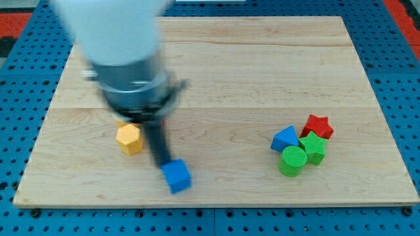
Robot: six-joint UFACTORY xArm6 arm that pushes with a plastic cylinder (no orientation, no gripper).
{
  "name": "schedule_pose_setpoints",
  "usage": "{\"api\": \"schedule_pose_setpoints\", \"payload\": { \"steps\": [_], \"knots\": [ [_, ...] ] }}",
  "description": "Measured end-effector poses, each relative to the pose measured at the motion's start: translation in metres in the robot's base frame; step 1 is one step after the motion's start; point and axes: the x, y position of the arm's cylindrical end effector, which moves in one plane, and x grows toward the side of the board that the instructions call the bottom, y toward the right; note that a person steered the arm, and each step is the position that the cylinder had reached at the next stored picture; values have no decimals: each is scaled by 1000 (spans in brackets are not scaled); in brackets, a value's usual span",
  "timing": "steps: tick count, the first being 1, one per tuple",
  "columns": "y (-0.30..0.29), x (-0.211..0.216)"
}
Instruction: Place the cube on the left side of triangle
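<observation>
A blue cube (pixel 176 176) lies near the board's bottom edge, left of centre. My tip (pixel 161 161) is at the cube's upper left corner, touching or almost touching it; the rod is blurred. A blue triangle (pixel 284 139) lies at the view's right, far from the cube, at the left end of a cluster of blocks.
A yellow hexagon (pixel 129 139) lies just left of the rod. A red star (pixel 317 126), a green star and a green cylinder (pixel 293 160) crowd the triangle's right and lower sides. The wooden board (pixel 216 65) lies on a blue perforated table.
</observation>
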Motion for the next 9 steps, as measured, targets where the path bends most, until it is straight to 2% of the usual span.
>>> {"api": "schedule_pose_setpoints", "payload": {
  "steps": [1, 2, 3, 4, 5, 6, 7, 8, 9],
  "knots": [
    [-66, 23],
    [-37, 64],
    [54, 50],
    [101, 33],
    [82, 45],
    [101, 12],
    [117, 7],
    [1, 21],
    [-110, 9]
  ]
}}
